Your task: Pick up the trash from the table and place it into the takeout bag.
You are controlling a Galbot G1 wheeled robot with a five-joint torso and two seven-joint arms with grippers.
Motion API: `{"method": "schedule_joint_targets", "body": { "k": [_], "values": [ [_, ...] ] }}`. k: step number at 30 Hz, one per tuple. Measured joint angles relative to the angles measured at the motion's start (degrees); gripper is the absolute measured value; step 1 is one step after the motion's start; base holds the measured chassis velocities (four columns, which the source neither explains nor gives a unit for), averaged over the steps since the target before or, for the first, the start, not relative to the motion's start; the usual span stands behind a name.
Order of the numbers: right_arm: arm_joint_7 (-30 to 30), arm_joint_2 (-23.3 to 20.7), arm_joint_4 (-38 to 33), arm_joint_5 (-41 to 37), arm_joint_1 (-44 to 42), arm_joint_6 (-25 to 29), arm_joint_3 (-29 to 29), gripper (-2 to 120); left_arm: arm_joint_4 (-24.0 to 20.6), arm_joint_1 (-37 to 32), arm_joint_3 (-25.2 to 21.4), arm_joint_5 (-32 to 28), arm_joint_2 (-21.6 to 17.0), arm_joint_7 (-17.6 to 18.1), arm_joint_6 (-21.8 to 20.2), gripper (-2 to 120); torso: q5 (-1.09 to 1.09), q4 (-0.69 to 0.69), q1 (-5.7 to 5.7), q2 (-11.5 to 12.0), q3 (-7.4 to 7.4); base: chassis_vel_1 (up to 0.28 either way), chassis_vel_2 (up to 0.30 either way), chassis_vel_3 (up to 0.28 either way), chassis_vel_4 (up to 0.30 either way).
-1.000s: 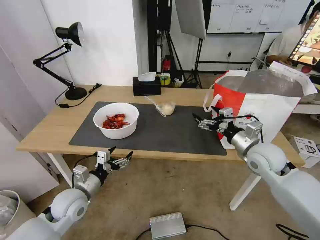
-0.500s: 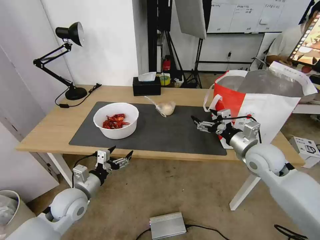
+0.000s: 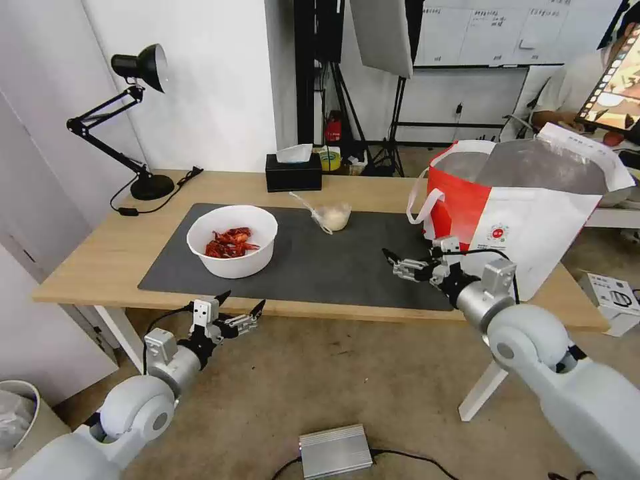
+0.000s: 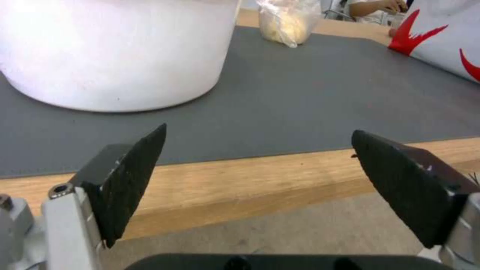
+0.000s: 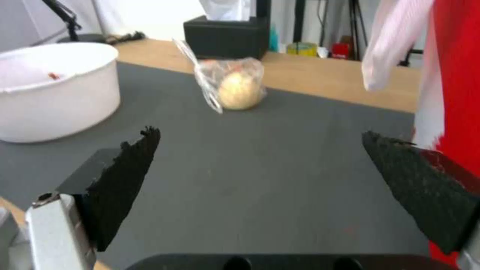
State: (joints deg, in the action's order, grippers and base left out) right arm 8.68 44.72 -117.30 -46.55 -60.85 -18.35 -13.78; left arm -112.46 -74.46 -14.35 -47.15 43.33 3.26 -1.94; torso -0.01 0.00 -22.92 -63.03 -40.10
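Standing on the dark mat (image 3: 347,263) of the table (image 3: 100,257), the white bowl (image 3: 232,240) holds red shells, with a clear bag of pale food (image 3: 331,215) to the right of it and the takeout bag (image 3: 527,213) at the right end. The right gripper (image 3: 403,260) hovers over the mat beside the bag, fingers spread and empty. The left gripper (image 3: 241,311) hovers just above the table's near edge, also open.

The left wrist view shows wide, empty fingers (image 4: 135,176) facing the bowl (image 4: 115,52).

The right wrist view shows parted fingers (image 5: 125,176) aimed at the clear bag (image 5: 235,88).
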Motion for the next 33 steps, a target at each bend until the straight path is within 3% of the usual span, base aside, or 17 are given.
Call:
{"method": "schedule_joint_targets", "body": {
  "k": [9,33],
  "values": [
    [5.9,0.6,-3.8,2.7,-6.7,0.0,-0.4,100,-0.4,-0.7,-0.5,0.0,0.1,0.0,0.0,100,0.00,0.00,0.00,0.0,0.00,0.000,0.000,0.000,0.000],
    [10.7,1.4,-6.6,6.0,-13.4,-0.2,-1.5,100,-0.8,-1.1,-0.7,0.2,0.1,0.1,0.1,100,0.00,0.00,0.00,0.0,0.00,0.000,0.000,0.000,0.000]
  ]
}}
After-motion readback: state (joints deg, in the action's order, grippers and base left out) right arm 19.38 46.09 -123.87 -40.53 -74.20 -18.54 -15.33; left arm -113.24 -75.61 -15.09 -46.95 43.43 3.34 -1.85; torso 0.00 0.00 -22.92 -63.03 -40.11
